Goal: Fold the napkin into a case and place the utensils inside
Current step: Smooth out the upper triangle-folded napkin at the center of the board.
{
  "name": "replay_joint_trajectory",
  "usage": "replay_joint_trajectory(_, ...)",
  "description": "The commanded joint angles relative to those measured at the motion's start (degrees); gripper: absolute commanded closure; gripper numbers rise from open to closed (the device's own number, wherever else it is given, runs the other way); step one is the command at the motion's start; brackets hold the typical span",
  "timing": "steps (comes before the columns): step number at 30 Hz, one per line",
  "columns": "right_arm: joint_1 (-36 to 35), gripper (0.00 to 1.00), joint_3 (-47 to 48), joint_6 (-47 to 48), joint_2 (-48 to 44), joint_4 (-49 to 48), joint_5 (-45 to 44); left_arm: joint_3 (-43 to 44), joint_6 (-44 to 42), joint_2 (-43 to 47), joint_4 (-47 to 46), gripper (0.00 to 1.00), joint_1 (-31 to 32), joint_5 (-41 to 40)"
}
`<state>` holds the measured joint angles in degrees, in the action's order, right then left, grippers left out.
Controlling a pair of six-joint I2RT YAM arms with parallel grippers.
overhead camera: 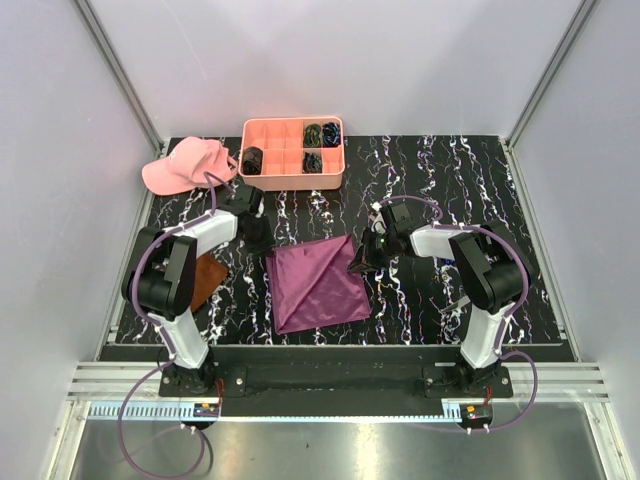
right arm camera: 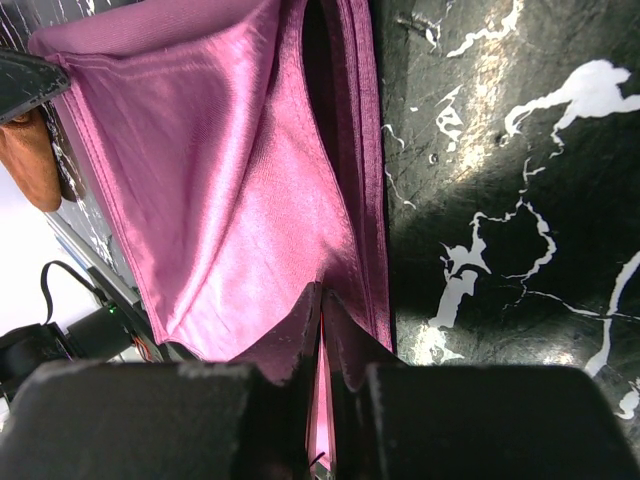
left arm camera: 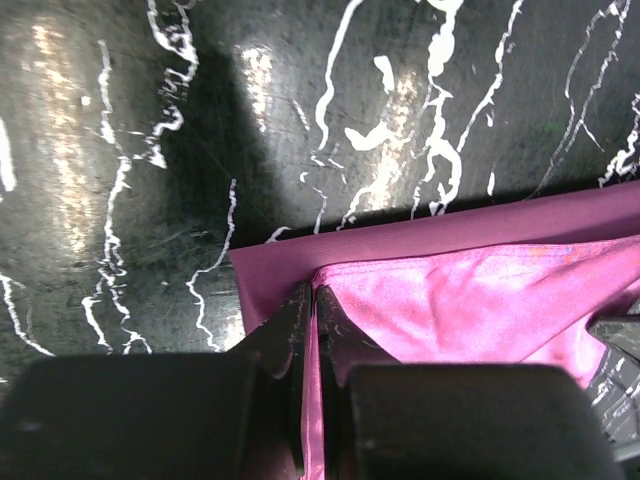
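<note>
Top external view: the magenta napkin (overhead camera: 318, 285) lies mostly flat on the black, white-veined worktop (overhead camera: 450, 190), between the two arms and near the front edge. The left tool (overhead camera: 260, 238) sits at the napkin's far left corner, and the right tool (overhead camera: 360, 258) at its far right corner, where the cloth is raised a little. A rust-brown cloth (overhead camera: 208, 282) lies partly under the left arm. At the back stand a pink cap (overhead camera: 185, 165) and a salmon tray (overhead camera: 292, 178) with dark coiled bundles (overhead camera: 320, 133) in some compartments.

Left wrist view: the left tool (left arm camera: 310, 300) is closed tight, with a thin edge of the napkin (left arm camera: 450, 300) pinched between its fingers. The cloth spreads to the right, a shiny layer over a duller one, on the worktop (left arm camera: 150, 150).

Right wrist view: the right tool (right arm camera: 321, 305) is likewise clamped shut on a fold of the napkin (right arm camera: 200, 180), which hangs away in loose creases. The rust-brown cloth (right arm camera: 30, 160) shows at the left edge, bare worktop (right arm camera: 500, 200) on the right.
</note>
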<state>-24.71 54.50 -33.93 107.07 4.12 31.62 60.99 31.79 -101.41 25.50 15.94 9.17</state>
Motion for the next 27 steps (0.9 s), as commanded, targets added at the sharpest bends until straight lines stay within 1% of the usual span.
replay_joint_trajectory(1,-0.34,0.91,0.08,0.71,0.95,-0.17,-1.64,1.24,0.2,2.96,-1.5,0.98,-0.74,-3.28)
replay_joint_trajectory(9,-0.34,0.91,0.61,1.32,0.86,0.89,-2.08,1.94,0.11,1.83,-0.71,0.99,-2.15,-3.02)
replay_joint_trajectory(14,-0.34,0.91,1.31,1.24,-0.01,1.85,-1.73,1.33,0.46,1.38,-0.89,0.95,-2.15,-2.4)
replay_joint_trajectory(16,-0.34,0.9,2.45,1.32,-0.63,2.56,-1.47,0.88,0.82,2.0,-1.15,0.84,-2.15,-2.23)
replay_joint_trajectory(17,-0.34,0.9,2.89,1.41,-0.98,3.34,-1.47,0.54,1.08,3.05,-1.32,0.81,-2.15,-1.79)
replay_joint_trajectory(18,-0.34,0.9,3.33,1.41,-1.68,3.79,-1.47,0.44,1.17,3.66,-1.41,0.73,-2.15,-1.53)
replay_joint_trajectory(21,-0.34,0.87,5.0,1.68,-3.0,5.46,-1.64,-0.17,1.6,7.53,-0.98,0.62,-2.15,-0.29)
replay_joint_trajectory(22,-0.43,0.85,5.87,1.85,-3.35,5.98,-1.65,-0.35,1.69,8.76,-0.8,0.58,-2.06,-0.12)
replay_joint_trajectory(25,-0.34,0.8,7.72,1.85,-4.58,7.57,-2.0,-1.49,1.78,14.47,0.34,0.56,-1.62,0.32)
replay_joint_trajectory(26,-0.34,0.73,8.16,2.03,-4.76,8.61,-2.17,-2.71,1.87,17.53,0.69,0.56,-1.36,0.67)
replay_joint_trajectory(27,-0.34,0.71,8.69,2.12,-5.11,8.89,-2.26,-3.76,2.05,19.12,0.7,0.56,-0.83,1.11)
